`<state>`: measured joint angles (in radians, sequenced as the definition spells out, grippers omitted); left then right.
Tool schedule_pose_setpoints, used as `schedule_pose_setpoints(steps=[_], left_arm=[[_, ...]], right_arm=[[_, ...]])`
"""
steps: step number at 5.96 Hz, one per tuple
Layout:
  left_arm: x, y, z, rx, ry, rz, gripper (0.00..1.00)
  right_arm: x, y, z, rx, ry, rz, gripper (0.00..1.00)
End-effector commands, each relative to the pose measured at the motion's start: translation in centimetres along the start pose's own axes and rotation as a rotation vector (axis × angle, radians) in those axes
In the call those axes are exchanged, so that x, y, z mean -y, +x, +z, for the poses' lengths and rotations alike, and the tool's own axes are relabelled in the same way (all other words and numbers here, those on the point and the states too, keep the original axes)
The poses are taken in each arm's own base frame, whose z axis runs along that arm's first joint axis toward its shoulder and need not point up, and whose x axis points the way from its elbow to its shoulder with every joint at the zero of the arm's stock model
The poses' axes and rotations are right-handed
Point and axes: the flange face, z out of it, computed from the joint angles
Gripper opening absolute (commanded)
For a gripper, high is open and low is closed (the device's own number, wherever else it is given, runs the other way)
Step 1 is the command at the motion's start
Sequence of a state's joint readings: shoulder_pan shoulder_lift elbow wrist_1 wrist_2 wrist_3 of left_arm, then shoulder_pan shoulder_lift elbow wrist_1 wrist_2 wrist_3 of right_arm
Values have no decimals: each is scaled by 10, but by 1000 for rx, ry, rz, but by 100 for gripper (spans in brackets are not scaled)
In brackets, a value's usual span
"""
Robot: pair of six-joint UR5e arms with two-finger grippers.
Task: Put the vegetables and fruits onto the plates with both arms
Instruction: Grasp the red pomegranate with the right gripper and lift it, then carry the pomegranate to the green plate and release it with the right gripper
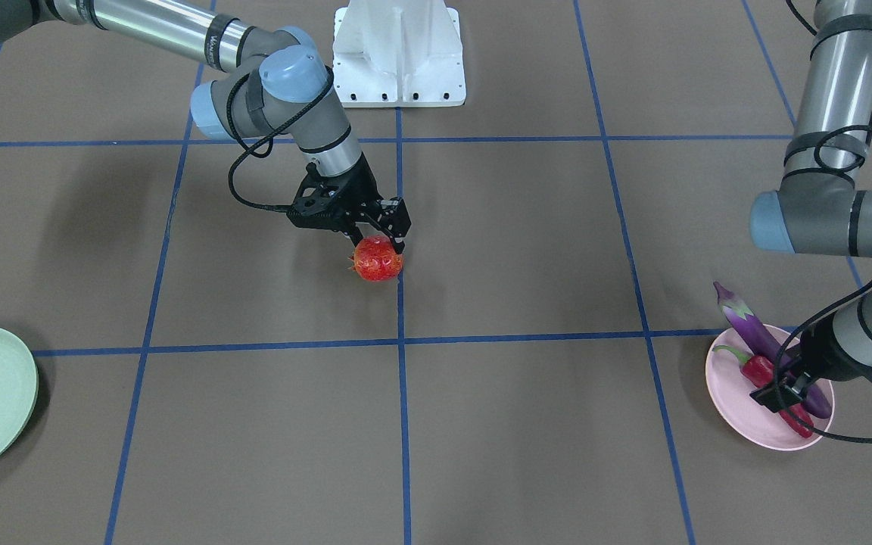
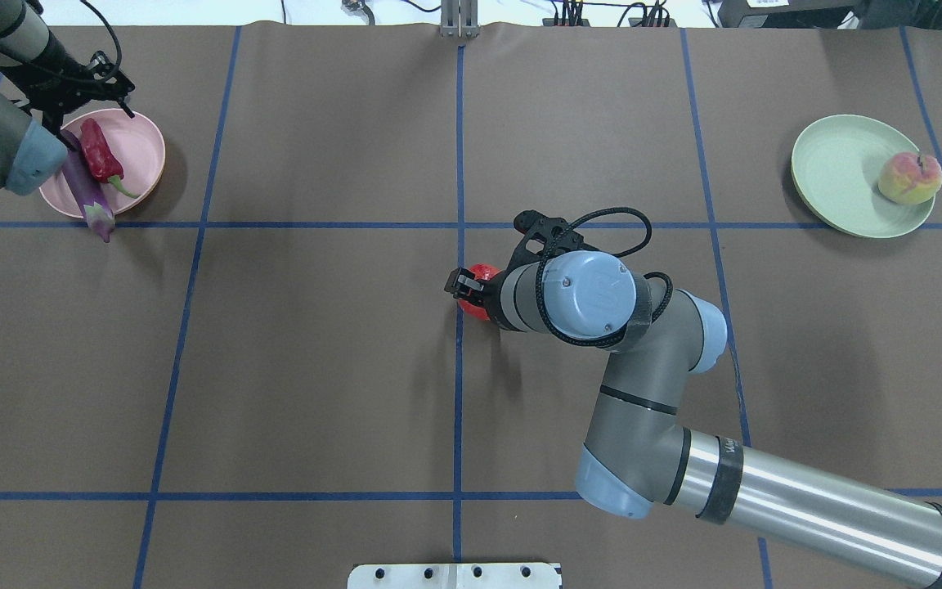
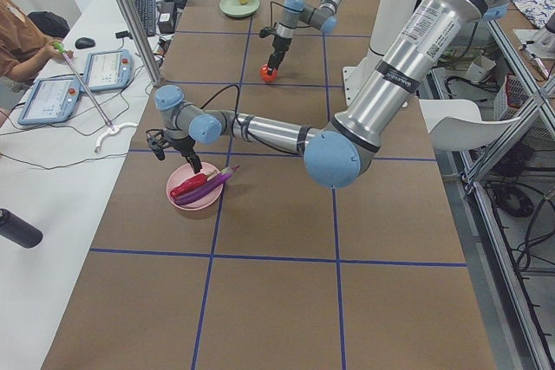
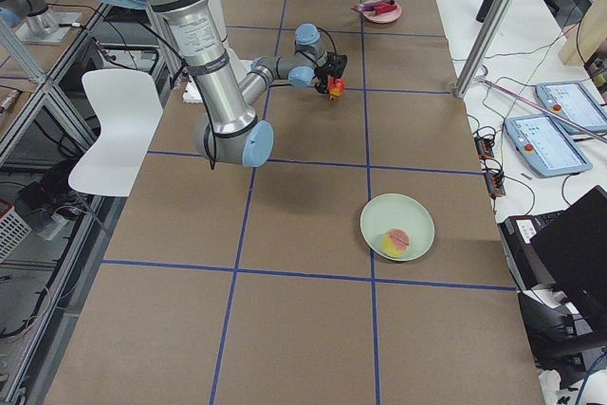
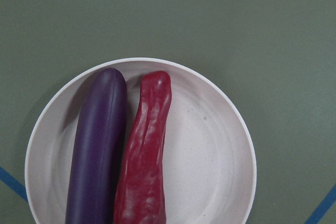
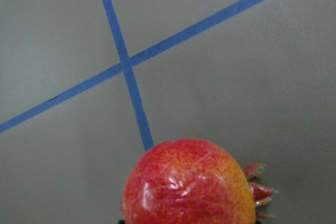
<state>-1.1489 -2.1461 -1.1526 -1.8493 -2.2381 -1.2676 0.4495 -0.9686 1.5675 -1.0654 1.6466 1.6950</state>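
Round red fruit (image 6: pixel 189 182), 6 o'clock in wrist cam, pinched by right gripper (image 1: pixel 378 242): rigid, glossy, prob. slippery; hold across widest part. Left gripper (image 3: pixel 172 153) fingers: wide open.

Right arm (image 2: pixel 634 384) stretched low to mid-table, wrist bent down. Its tool (image 1: pixel 380 244) points at the table, fingers set either side of a round fruit (image 1: pixel 378 259); clamped. Left arm (image 1: pixel 829 113) elbow raised, forearm folded back, tool (image 1: pixel 780 390) hanging low, pointing down; jaws wide open.
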Motion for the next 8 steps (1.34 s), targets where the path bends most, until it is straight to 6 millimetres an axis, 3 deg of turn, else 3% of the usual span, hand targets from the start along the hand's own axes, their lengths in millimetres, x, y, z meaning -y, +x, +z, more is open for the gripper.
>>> schedule_pose_setpoints(steps=[1,2,3,4,6,7,8], left_arm=[[-6,5,-9,-17,0,-6,100],[-21,19,-29,-60,9,1,100],[-44,27,-45,-102,-17,-25,100],[-57,18,-53,-122,-13,-9,100],[-70,0,-60,-137,-10,5,100],[-75,3,-66,-149,-8,16,100],[-84,-3,-71,-159,-8,25,100]], right_arm=[[49,-8,-34,21,48,25,0],[101,-2,-53,-34,92,60,0],[170,35,-73,-96,93,89,0],[235,92,-91,-166,120,10,0],[346,204,-106,-322,192,98,0],[383,258,-118,-390,197,75,0],[387,327,-108,-487,165,49,0]])
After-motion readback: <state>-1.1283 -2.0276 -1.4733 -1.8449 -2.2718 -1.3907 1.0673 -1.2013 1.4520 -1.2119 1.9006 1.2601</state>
